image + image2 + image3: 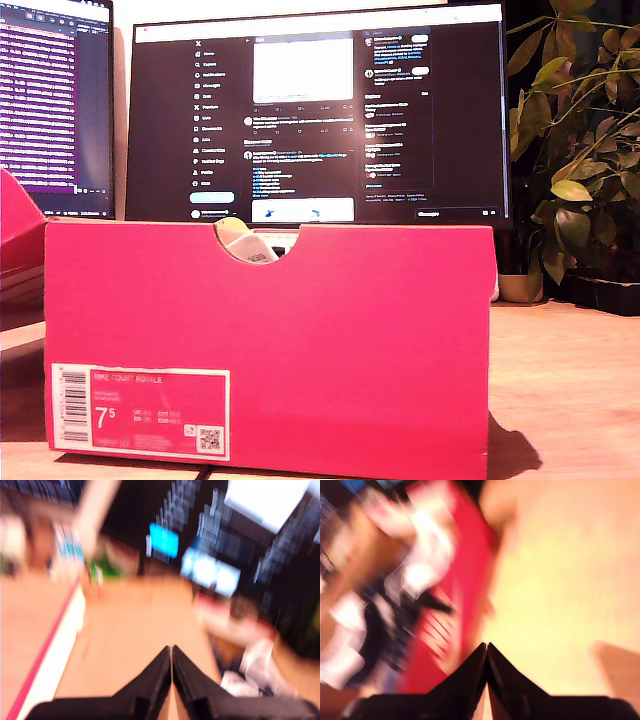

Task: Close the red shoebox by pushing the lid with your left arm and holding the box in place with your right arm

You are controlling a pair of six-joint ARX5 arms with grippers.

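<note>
The red shoebox (270, 340) stands on the wooden table (570, 380), and its end face with a white size label (140, 410) fills the exterior view. A pale item shows through the notch (250, 243) in its upper edge. A red flap, maybe the lid (15, 235), rises at the exterior view's left. Neither arm shows in the exterior view. My first gripper (171, 648) is shut with nothing in it, over a blurred brown surface (130, 625) with a red edge (45, 652). My second gripper (486, 645) is shut, empty, by the box's red wall (465, 580); blurred white contents (422, 555) lie beyond.
Two lit monitors (320, 110) (50, 100) stand behind the box. A potted plant (580, 150) is at the exterior view's right. Bare table shows at the exterior view's right of the box. Both wrist views are motion-blurred.
</note>
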